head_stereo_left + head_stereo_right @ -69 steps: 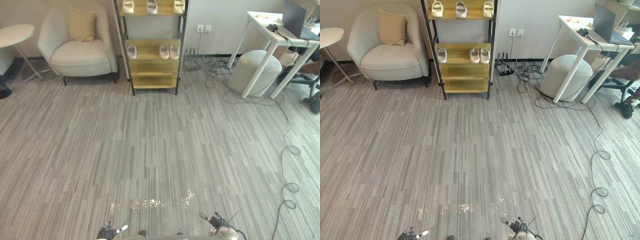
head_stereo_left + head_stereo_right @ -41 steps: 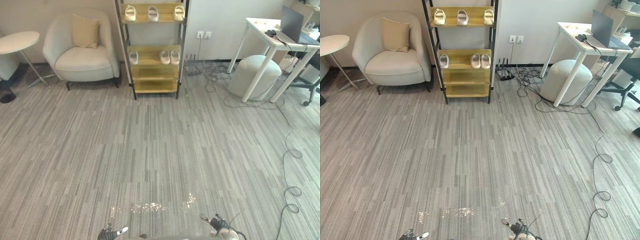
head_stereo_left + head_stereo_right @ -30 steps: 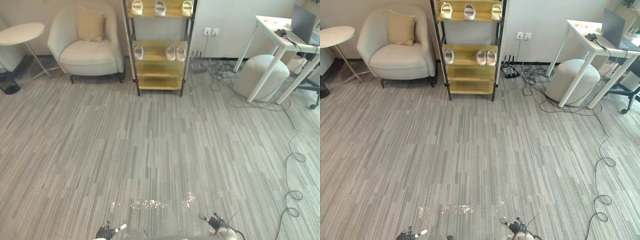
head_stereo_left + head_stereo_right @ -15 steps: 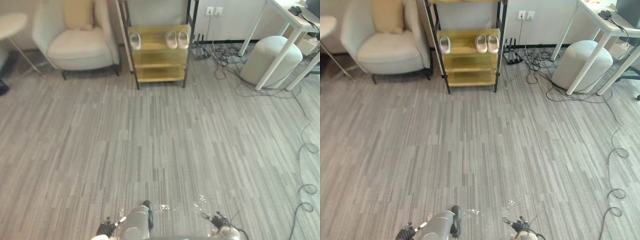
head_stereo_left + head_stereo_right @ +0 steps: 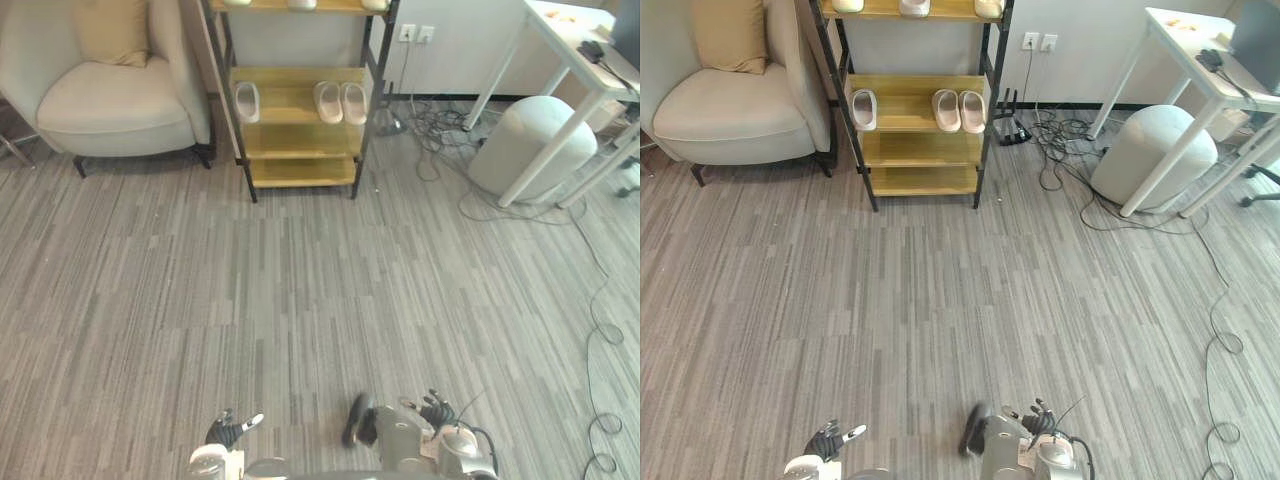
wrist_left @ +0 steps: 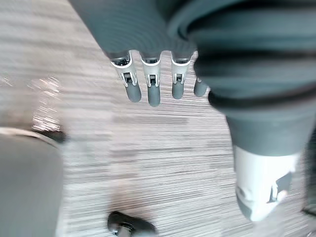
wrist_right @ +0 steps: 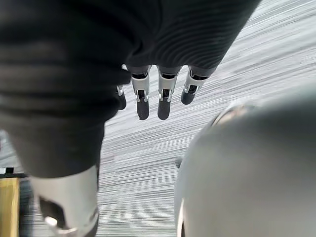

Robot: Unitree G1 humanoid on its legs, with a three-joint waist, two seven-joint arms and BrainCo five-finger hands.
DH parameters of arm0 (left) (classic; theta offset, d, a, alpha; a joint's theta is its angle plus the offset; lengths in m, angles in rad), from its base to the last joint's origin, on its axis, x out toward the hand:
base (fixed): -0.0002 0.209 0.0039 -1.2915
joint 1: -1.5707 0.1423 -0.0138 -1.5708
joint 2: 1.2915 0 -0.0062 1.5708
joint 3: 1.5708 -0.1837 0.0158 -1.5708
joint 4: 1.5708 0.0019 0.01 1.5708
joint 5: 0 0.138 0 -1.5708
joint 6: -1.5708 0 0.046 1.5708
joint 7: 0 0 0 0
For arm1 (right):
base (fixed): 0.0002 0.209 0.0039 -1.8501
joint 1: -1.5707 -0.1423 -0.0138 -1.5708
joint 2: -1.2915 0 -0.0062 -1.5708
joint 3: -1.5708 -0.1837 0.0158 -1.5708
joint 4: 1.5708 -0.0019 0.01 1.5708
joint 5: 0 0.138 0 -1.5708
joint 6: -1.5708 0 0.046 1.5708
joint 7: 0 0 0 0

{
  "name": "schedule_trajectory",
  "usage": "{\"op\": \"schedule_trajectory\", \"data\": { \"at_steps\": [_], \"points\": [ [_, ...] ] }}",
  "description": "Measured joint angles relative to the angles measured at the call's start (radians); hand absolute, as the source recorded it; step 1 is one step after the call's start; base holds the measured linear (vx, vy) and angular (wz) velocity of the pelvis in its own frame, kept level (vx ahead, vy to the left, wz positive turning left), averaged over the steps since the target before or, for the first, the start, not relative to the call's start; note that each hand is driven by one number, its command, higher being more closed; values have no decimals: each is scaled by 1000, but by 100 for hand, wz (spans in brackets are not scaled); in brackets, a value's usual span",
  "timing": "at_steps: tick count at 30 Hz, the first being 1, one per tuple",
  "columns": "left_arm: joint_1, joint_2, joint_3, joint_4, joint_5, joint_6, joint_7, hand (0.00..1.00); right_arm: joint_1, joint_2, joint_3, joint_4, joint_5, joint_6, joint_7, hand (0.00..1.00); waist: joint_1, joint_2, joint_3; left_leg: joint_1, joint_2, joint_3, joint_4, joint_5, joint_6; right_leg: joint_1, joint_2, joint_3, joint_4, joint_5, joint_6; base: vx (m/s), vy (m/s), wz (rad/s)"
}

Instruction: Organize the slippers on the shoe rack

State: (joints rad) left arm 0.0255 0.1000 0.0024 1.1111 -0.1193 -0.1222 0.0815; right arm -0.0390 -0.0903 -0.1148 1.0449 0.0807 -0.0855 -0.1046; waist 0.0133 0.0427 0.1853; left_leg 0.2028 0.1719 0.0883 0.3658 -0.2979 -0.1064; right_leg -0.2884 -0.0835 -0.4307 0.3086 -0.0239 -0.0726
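Grey striped carpet (image 5: 300, 300) covers the floor in long narrow bands. At the far wall stands a shoe rack with black metal frame and yellow wooden shelves (image 5: 300, 140). On its middle shelf sit pale rounded slippers: a single slipper (image 5: 246, 100) on the left and a slipper pair (image 5: 341, 101) side by side on the right. The top-shelf slippers (image 5: 902, 6) are the same pale rounded shape and are partly cut off. A cream upholstered armchair (image 5: 110, 105) with a tan cushion (image 5: 110, 25) is left of the rack. A round pale pouf (image 5: 530, 145) is to the right, beside a white table (image 5: 560, 30). The left hand (image 6: 151, 89) and right hand (image 7: 163, 98) are near, low and well apart from the rack. Both have straight fingers and hold nothing.
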Motion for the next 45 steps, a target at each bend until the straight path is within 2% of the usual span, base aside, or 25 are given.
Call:
{"op": "schedule_trajectory", "data": {
  "at_steps": [1, 3, 6, 9, 12, 13, 14, 15, 17, 18, 20, 21, 22, 24, 25, 28, 29, 30, 31, 32, 34, 35, 38, 42, 45],
  "points": [
    [-3, -28, 32, -8, -3, -1, 0, 0, -2, 0, 3, -4, -1, -2, 3, 0, 1, 21, 11, -108, 37, -24, 230, 80, -50, 49, 36, -3, -32, -24, -8, 720, -342, 11],
    [-4, -42, 59, -23, -5, -2, -7, 0, -2, -4, 19, -1, 0, -1, 4, 0, 7, 40, 27, -211, 85, -45, 511, 139, -83, 148, 86, 3, -106, -42, -20, 628, -260, -23],
    [-8, -31, 67, -69, -6, -19, -7, 0, 11, 14, 18, 12, 3, 4, -1, 0, 23, -5, 52, -328, 112, 54, 683, 76, -52, 345, 107, 40, -194, -85, -20, 482, -145, -35],
    [-19, -29, 73, -90, -13, -25, -6, 0, -2, 10, 18, 37, 8, 6, -8, 0, 43, -16, 57, -445, 92, 118, 540, 29, -31, 414, 105, 81, -259, -85, -17, 411, -37, -46],
    [-25, -37, 70, -97, -13, -22, -3, 0, 1, 12, 18, 35, 15, 5, -15, 0, 47, -11, 57, -496, -3, 110, 82, 100, 5, 467, 78, 101, -290, -119, 41, 463, 144, -35],
    [-15, -45, 57, -92, -17, -22, -1, 0, 10, 4, 19, 36, 20, 5, -17, 0, 59, 12, 44, -481, -30, 69, -99, 321, 17, 490, 91, 130, -292, -157, 88, 319, 147, -33],
    [-15, -42, 59, -92, -23, -24, -1, 0, 8, 9, 20, 38, 20, 5, -17, 0, 62, 14, 42, -476, -33, 64, -93, 311, 60, 498, 90, 138, -291, -163, 94, 487, 175, -17],
    [-26, -25, 56, -85, -22, -21, 0, 0, 4, 36, 25, 36, 19, 3, -18, 0, 57, -39, 36, -471, -73, 73, -71, 277, 73, 507, 44, 140, -284, -180, 117, 330, 89, 7],
    [-38, -2, 60, -86, -31, -23, -3, 0, 1, 48, 25, 39, 19, 3, -17, 0, 72, -76, 38, -476, -94, 98, 20, 181, 88, 521, 0, 149, -234, -216, 155, 418, 107, -5],
    [-38, -4, 59, -84, -32, -23, -3, 0, 0, 46, 25, 40, 18, 3, -17, 0, 73, -73, 38, -475, -92, 100, 38, 159, 90, 516, -5, 155, -203, -223, 164, 395, 149, -32],
    [-33, -8, 50, -59, -32, -18, -6, 0, 4, 46, 29, 41, 16, 3, -13, 0, 76, -59, 29, -396, -98, 123, 65, 76, 105, 385, -71, 209, 200, -251, 188, 375, 199, -25],
    [-33, -8, 50, -59, -32, -18, -6, 0, 4, 46, 29, 41, 16, 3, -13, 0, 76, -59, 29, -396, -98, 123, 65, 76, 105, 385, -71, 209, 200, -251, 188, 396, 171, -2],
    [-33, 2, 28, -58, -31, -15, -7, 0, 9, 50, 26, 38, 15, 2, -10, 0, 71, -71, 26, -338, -121, 123, 58, 34, 117, 279, -113, 240, 471, -254, 208, 496, 110, 19],
    [-28, 9, 17, -55, -33, -1, -6, 0, 10, 46, 21, 40, 15, 3, -5, 0, 67, -75, 24, -270, -144, 116, 42, 1, 133, 203, -147, 210, 600, -290, 180, 458, 40, 29],
    [-18, 7, 16, -54, -37, 1, -6, 0, 9, 42, 21, 40, 15, 2, -1, 0, 58, -76, 23, -202, -147, 101, 2, -7, 133, 163, -147, 156, 572, -319, 144, 335, -20, 26],
    [-9, 0, 15, -47, -38, 1, -6, 0, 5, 31, 20, 28, 7, -3, 7, 0, 40, -57, 27, -125, -116, 61, -70, -5, 129, 83, -93, 111, 370, -325, 118, 456, -108, 50],
    [-11, -1, 7, -39, -38, 1, -6, 0, 4, 20, 21, 27, 6, -3, 7, 0, 34, -53, 29, -94, -92, 33, -98, -3, 126, 40, -50, 135, 183, -253, 118, 582, -230, 84],
    [-6, 5, 3, -38, -37, 1, -6, 0, 16, 19, 15, 29, 9, -3, 5, 0, 28, -63, 25, -71, -92, 0, -122, -9, 93, 47, -22, 178, 11, -48, 118, 497, -200, 74],
    [-6, 5, 4, -37, -37, 1, -6, 0, 17, 19, 15, 29, 9, -3, 5, 0, 27, -63, 24, -70, -92, -2, -122, -9, 92, 48, -22, 179, 8, -35, 116, 643, -271, 57],
    [-8, -17, 18, -28, -36, -1, -2, 0, 11, 0, 10, 40, 5, 1, 5, 0, 38, -25, 8, -49, -40, -43, -120, -10, 53, 80, 16, 167, 9, -23, 56, 431, -181, 20],
    [-8, -34, 20, -24, -31, 0, -3, 0, 11, 0, -1, 41, 5, 3, 6, 0, 33, -12, 2, -53, -31, -55, -115, 14, 15, 87, 17, 151, 18, -63, 51, 456, -218, 38],
    [-12, -42, 21, -19, -30, 2, -3, 0, 13, -4, -11, 40, 7, 3, 6, 0, 15, 12, 5, -69, -17, -68, -53, 31, -16, 131, 21, 109, -4, -85, 43, 469, -240, 57],
    [-11, -41, 22, -22, -30, -1, -4, 0, 42, -1, -30, 44, 14, 4, 3, 0, 20, 9, 10, -192, 55, 14, 314, 73, -93, 313, 45, 68, -147, -87, 42, 423, -206, 47],
    [-13, -40, 21, -47, -32, -4, -5, 0, 44, 3, -30, 46, 39, 5, -4, 0, 26, 13, 6, -324, 119, 161, 410, 5, -29, 418, 40, 55, -234, -87, 47, 274, -15, 14],
    [-16, -34, 17, -59, -34, -5, -4, 0, 38, 6, -32, 45, 39, 5, -9, 0, 28, 8, 9, -390, 93, 172, 129, 45, 3, 435, -3, 41, -236, -91, 98, 182, 196, 9]
  ]
}}
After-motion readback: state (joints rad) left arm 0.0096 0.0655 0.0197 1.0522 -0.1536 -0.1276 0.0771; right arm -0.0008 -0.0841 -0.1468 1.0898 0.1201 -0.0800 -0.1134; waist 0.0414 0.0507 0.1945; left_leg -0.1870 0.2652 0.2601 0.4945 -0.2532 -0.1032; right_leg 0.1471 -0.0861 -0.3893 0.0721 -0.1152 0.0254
